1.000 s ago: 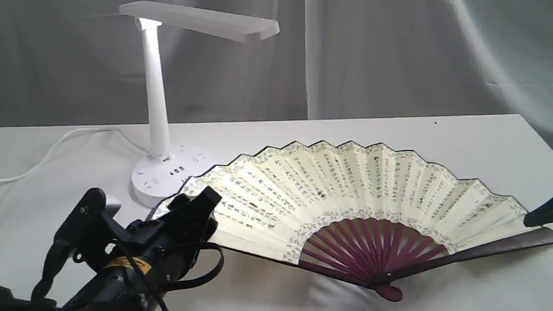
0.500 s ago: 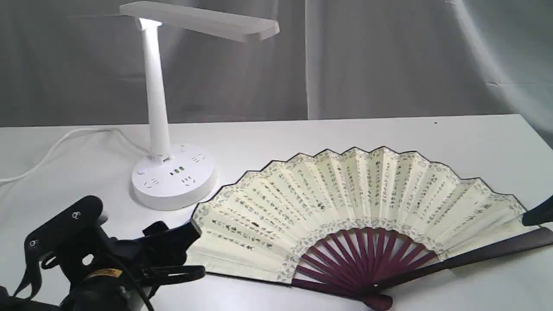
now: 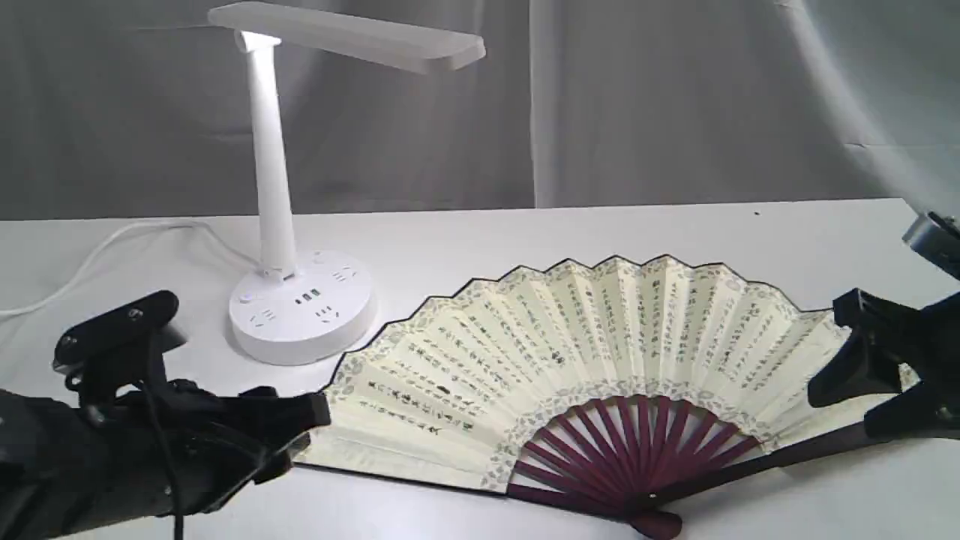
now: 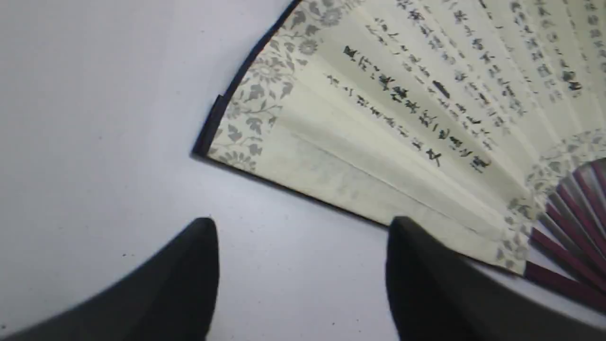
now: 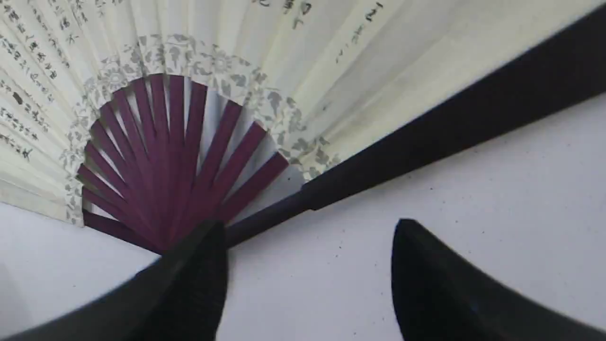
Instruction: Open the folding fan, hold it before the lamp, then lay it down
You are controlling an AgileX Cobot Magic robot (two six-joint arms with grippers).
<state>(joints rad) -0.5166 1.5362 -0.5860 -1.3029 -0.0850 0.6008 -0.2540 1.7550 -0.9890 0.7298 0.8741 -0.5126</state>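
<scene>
The folding fan lies spread open and flat on the white table, cream leaf up, with its maroon ribs meeting at the pivot toward the front. The lamp stands behind the fan's left end with its bar head lit. My left gripper is open just off the fan's left guard and holds nothing. My right gripper is open over the fan's right end, and the dark right guard lies free beyond its fingers. Both wrist views show table between the fingertips, the right one also part of the fan's dark guard.
The lamp's round base with sockets sits close to the fan's left tip. Its white cord runs off to the left. A grey curtain hangs behind the table. The table runs on past the fan's pivot.
The fan came down from a tilted, raised pose to flat on the table. My left gripper drew back left off its end. My right gripper moved into view, open.
</scene>
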